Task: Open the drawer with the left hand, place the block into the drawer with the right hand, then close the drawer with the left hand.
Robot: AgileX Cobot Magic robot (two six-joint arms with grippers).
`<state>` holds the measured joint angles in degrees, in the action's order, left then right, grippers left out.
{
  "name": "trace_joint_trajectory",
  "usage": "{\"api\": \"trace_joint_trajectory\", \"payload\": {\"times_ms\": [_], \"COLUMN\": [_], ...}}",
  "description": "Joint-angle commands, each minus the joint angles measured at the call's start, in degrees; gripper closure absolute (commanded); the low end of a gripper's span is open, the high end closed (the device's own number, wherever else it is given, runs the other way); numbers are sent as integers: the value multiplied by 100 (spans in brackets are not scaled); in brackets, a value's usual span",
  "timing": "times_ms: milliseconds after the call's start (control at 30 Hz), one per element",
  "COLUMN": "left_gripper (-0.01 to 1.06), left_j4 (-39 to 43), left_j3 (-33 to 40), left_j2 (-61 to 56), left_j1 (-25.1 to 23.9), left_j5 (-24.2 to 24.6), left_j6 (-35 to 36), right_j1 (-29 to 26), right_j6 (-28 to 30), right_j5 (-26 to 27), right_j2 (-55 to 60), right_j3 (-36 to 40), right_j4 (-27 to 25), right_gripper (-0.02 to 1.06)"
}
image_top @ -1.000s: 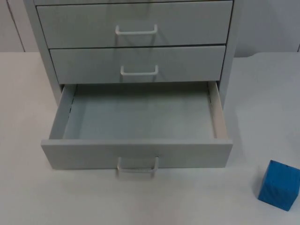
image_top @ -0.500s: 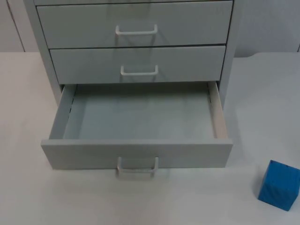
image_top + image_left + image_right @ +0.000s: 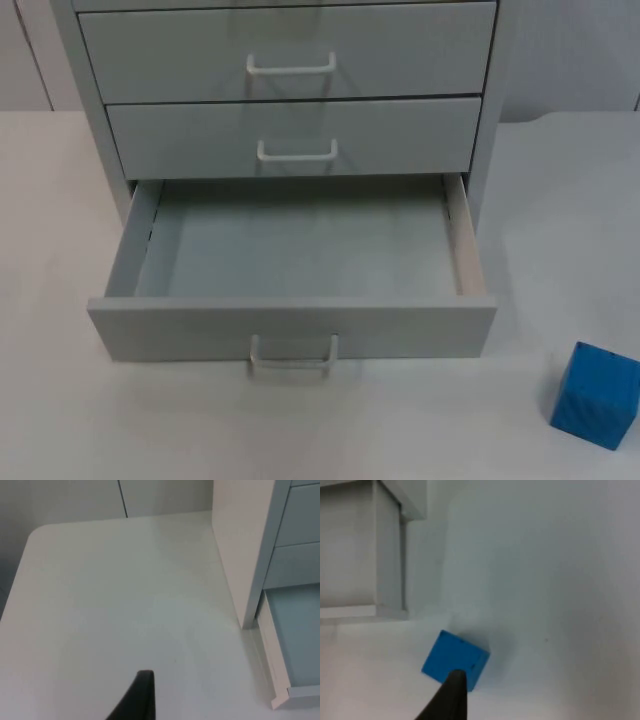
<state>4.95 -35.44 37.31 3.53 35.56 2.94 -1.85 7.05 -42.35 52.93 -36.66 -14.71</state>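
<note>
- Grey drawer cabinet (image 3: pixel 290 90) at upper centre of the top view, standing on the white surface (image 3: pixel 560 200).
- Bottom drawer (image 3: pixel 290 325) pulled out toward the lower centre of the frame, interior bare; white handle (image 3: pixel 292 357) on its front panel.
- Two upper drawers shut, each with a white handle: (image 3: pixel 290 66) and (image 3: pixel 297 152).
- Blue block (image 3: pixel 596 396) on the surface at lower right of the top view, well apart from the open drawer, right of its front panel.
- Block sits flat, one corner turned toward the camera; top face lighter than its sides.
- Right hand (image 3: pixel 451 697): one black fingertip in the right wrist view, just in front of the block (image 3: pixel 455 659) and overlapping its near edge in the picture. Cannot tell contact, cannot tell whether the fingers are apart or together.
- Right wrist view also has the cabinet's corner (image 3: pixel 385 550) beyond the block, apart from it.
- Left hand (image 3: pixel 135 700): one black fingertip over bare surface (image 3: pixel 125 590) beside the cabinet's side wall (image 3: pixel 240 550); edge of the open drawer (image 3: pixel 280 650) in the same view. Nothing gripped as far as visible; finger spacing cannot be told.
</note>
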Motion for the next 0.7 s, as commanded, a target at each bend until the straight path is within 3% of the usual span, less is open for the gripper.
{"api": "trace_joint_trajectory", "payload": {"times_ms": [0,167,267,333,367,433,467,500,667], "left_gripper": [0,0,0,0,0,0,0,0,0], "left_j4": [-32,-98,-147,-147,-147,-169,-169,-169,-179], "left_j3": [34,34,34,34,34,34,34,34,34], "left_j2": [-31,-31,-31,-31,-31,-31,-31,-31,-31], "left_j1": [-24,-24,-24,-24,-24,-24,-24,-24,-24], "left_j5": [-75,-100,-110,-110,-110,-110,-110,-110,-110], "left_j6": [53,53,53,53,53,53,53,53,53], "right_j1": [-16,495,1365,1504,1729,2304,2435,2435,2788], "right_j6": [137,42,-474,-556,-737,-1361,-1771,-1771,-3641], "right_j5": [-144,-281,402,491,778,1290,1327,1327,1265], "right_j2": [244,1066,1901,2026,2276,2847,3080,3080,3863], "right_j3": [-27,-27,-27,-27,-27,-126,-238,-238,-738], "right_j4": [-237,-214,-184,-184,-184,119,377,377,1666], "right_gripper": [-1,-1,-1,-1,-1,-1,-1,-1,-1]}}
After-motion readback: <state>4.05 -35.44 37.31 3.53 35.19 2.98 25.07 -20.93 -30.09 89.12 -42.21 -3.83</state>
